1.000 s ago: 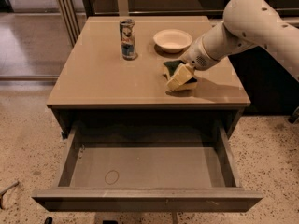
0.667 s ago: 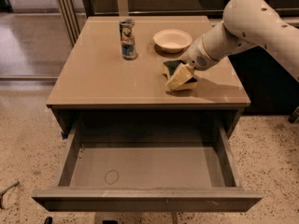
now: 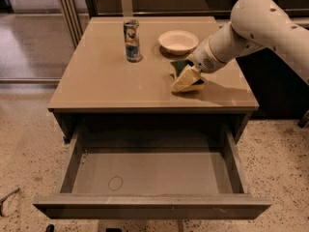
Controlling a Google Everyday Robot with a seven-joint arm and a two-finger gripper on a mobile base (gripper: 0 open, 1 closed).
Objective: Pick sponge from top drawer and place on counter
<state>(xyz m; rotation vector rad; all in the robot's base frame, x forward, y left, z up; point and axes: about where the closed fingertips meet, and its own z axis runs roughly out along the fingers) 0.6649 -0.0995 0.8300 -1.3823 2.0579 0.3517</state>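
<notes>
Taken from the front, the wide shallow grey-brown top drawer [image 3: 159,173] stood pulled fully out beneath the cabinet, and its floor showed only a faint ring mark [image 3: 115,182] near the front left, with no sponge in it. Above it, on the glossy beige-tan counter [image 3: 96,81], a printed drink can [image 3: 131,40] stood upright towards the back, and a small cream bowl [image 3: 178,50] sat to its right, holding nothing. Just in front of the bowl, the dark green and yellow sponge [image 3: 178,66] was down at the counter surface, with the cream-yellow padded gripper [image 3: 188,80] right against it; whether the gripper clasped the sponge or was loose I could not tell. The white arm [image 3: 260,28] reached in from the right. The task looked nearly finished: lifting out was done, and what seemingly remained was release and withdrawal
</notes>
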